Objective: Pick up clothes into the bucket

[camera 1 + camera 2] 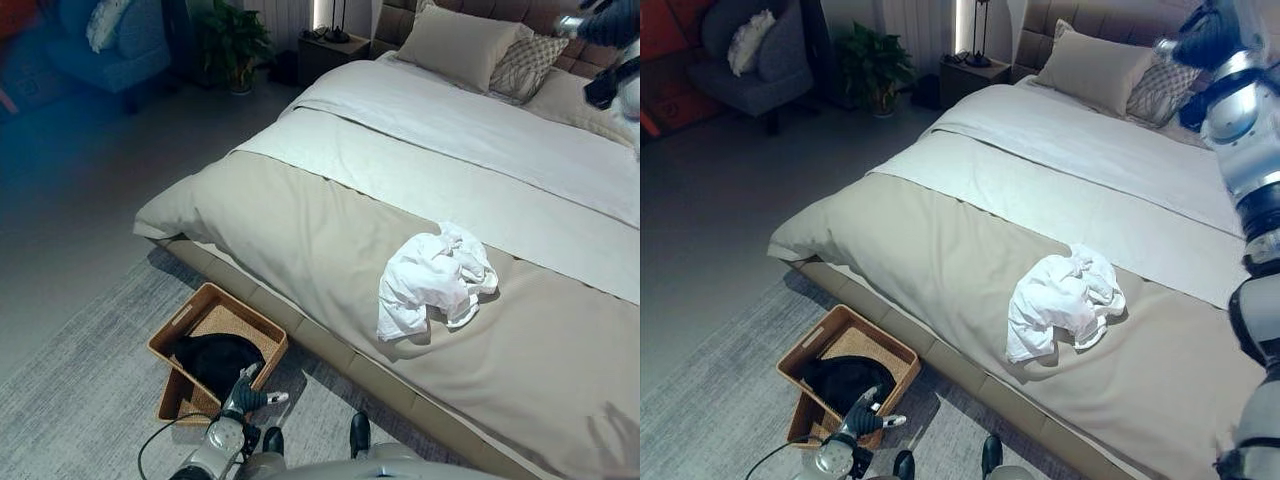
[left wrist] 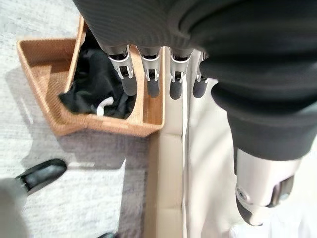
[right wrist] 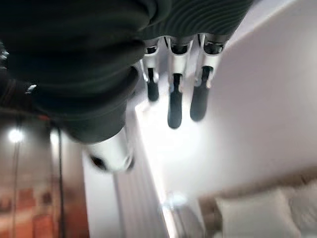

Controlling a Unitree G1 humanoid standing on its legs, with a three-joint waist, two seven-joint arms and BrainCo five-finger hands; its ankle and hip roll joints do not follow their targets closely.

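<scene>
- on the rug at the bed's foot: left hand [image 1: 243,393], low beside the basket, fingers [image 2: 153,84] straight and spread with the thumb apart, holding nothing.
- just past those fingers: woven basket [image 1: 180,324] (the task's bucket), on the grey rug [image 1: 80,400] against the bed frame.
- inside the basket: black garment [image 1: 215,358], bundled in one end; counted as done.
- up on the bed [image 1: 300,230], on the beige cover: white garment [image 1: 433,275], crumpled in a heap, well apart from the left hand and higher than it; touched by neither hand.
- raised high by the headboard: right hand [image 1: 1200,40], fingers [image 3: 173,106] straight and relaxed, empty, far from the white garment.
- at the head of the bed: pillows [image 1: 460,45].
- progress (a judgement): roughly half done, one piece in and one visible piece left.
- remaining: reach the white heap, grasp it, carry it down to the basket.
</scene>
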